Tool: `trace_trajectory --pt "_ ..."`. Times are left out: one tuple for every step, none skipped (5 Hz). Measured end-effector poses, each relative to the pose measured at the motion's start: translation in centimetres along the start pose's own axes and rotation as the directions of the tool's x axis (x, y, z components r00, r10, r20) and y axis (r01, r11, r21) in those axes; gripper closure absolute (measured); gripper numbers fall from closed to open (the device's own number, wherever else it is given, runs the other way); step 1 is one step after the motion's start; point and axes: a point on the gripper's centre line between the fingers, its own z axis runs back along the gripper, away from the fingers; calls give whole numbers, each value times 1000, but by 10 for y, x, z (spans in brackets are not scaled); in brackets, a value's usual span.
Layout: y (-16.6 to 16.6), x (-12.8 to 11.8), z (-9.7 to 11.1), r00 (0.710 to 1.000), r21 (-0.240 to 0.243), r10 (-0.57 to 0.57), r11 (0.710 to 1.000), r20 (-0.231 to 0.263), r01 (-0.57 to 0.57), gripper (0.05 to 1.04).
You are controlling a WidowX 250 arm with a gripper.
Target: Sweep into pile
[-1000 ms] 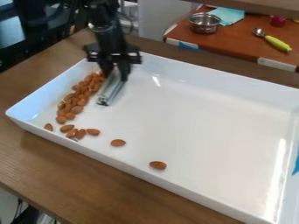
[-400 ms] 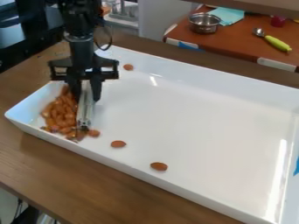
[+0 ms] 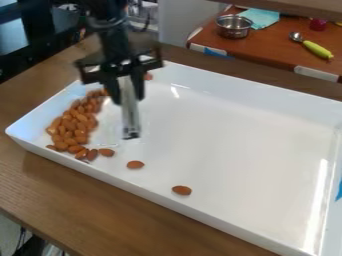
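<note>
My pincer (image 3: 127, 98) was pinching the silvery bar (image 3: 130, 119) over the white tray (image 3: 234, 150), beside the almond pile (image 3: 72, 123) at one end, and a pass made too high or badly angled could have skipped the outlying almond (image 3: 182, 190), leaving it stranded.

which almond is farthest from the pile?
The almond lowest in the view, alone by the camera-side wall of the white tray. Every other stray lies closer to the pile.

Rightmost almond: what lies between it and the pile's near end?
One loose almond lies between the pile and the rightmost almond, seen in the camera view.
</note>
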Motion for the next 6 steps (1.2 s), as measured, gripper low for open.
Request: trace_trajectory --pt "-39 -17 10 1000 -44 -3 999 -17 3 708" --pt "-84 -47 7 995 -98 -92 991 34 95 708" --pt "-100 -83 -12 982 -104 -180 977 63 186 708" --pt "-107 -95 -24 965 -114 -230 963 124 244 708" --pt "-101 -101 -40 953 -104 -265 954 147 281 708" --pt "-94 -97 -44 948 -100 -289 948 135 304 708"
